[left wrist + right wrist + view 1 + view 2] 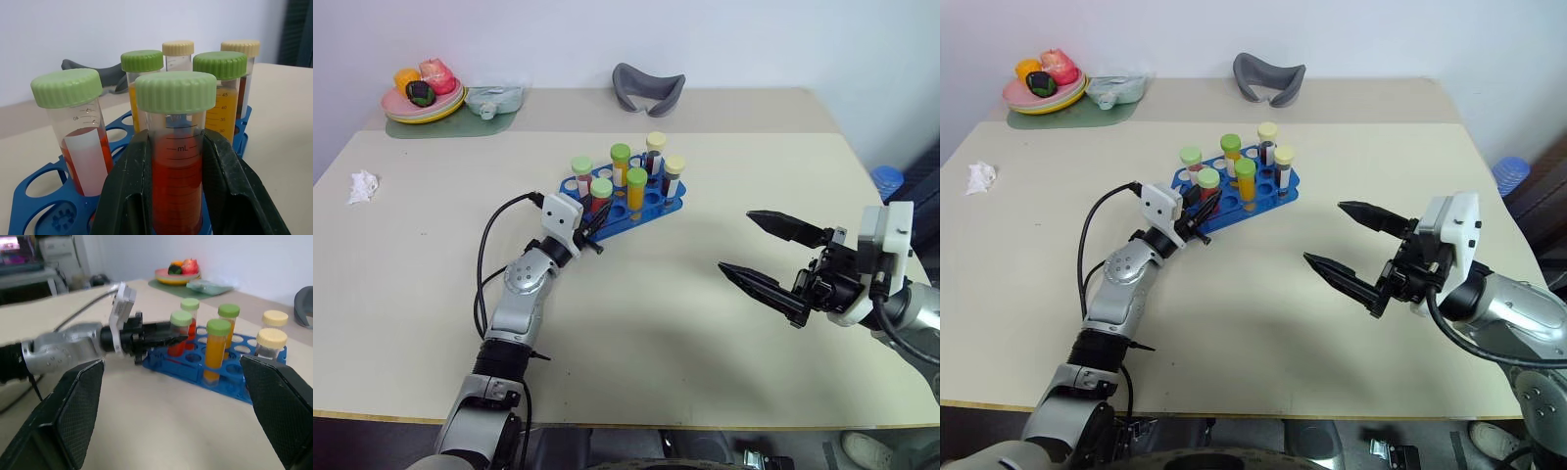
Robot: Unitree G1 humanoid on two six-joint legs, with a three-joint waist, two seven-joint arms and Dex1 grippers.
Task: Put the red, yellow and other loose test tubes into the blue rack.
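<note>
Red tube (177, 161) being clamped by left gripper (594, 224) at blue rack (651, 208) near corner, about 7 o'clock of it, right gripper (756, 250) being held wide open, well apart at 4 o'clock

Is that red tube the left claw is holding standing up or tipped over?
Upright. The red tube stands cap-up between the left gripper's fingers, at the blue rack.

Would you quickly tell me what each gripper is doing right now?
Left gripper: shut on the green-capped red tube at the blue rack.
Right gripper: open, holding nothing.
</note>
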